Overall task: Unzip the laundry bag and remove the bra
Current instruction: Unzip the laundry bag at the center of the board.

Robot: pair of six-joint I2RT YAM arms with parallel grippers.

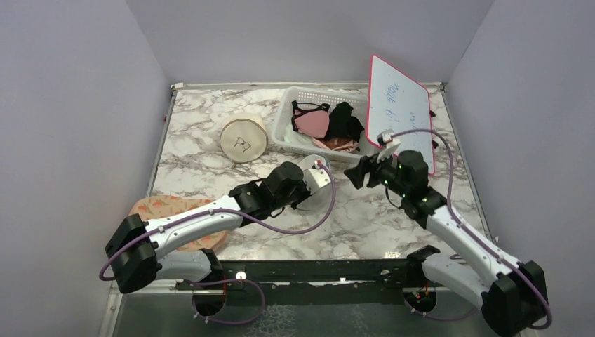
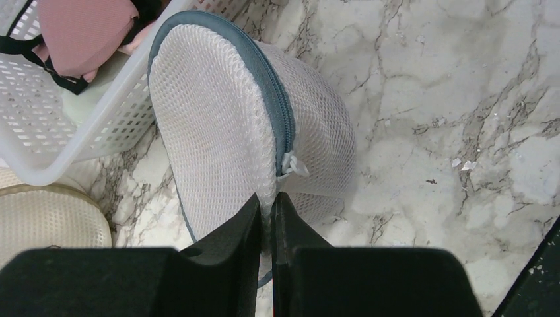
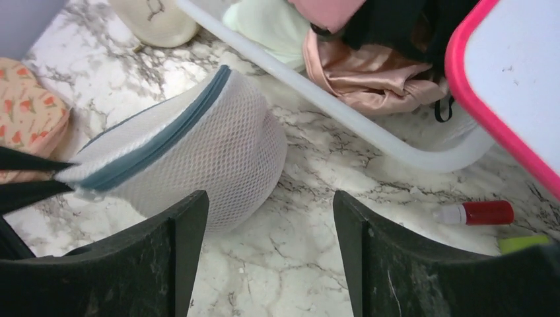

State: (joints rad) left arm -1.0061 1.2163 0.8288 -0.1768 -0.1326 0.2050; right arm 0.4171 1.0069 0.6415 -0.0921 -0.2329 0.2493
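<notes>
two black left fingers [image 2: 245, 231] stand pressed together at the bottom of the left wrist view, pinching the near edge of the laundry bag [image 2: 211, 125]. the bag is tipped up on its side on the marble worktop [image 2: 429, 99], flat mesh face toward the camera. its grey-blue zip ring [image 2: 276, 99] runs down the right side to a white zip pull [image 2: 294, 165] just above and right of the fingertips. the far end of the bag overlaps a white basket [image 2: 99, 125] holding a pink bra [image 2: 86, 33]; whether they touch i cannot tell. a cream case [image 2: 46, 218] sits at lower left, near the bag.

in the right wrist view the right fingers [image 3: 188, 257] are spread wide, with only bare marble between them. the bag lies just beyond the finger on the frame's left, tilted, and the left fingers nip its low corner at the left edge. behind it runs the basket rim, with a peach satin garment [image 3: 370, 72] inside. a pink-rimmed whiteboard [image 3: 515, 79] fills the right, and a red-capped marker [image 3: 479, 212] lies below it. a peach patterned pouch [image 3: 26, 112] shows at far left.

from above, the left arm [image 1: 210, 217] reaches to mid-worktop and hides most of the bag. the right fingers point at it from the right, apart from it. the basket stands just behind, the case to its left, and the whiteboard leans at its right.
</notes>
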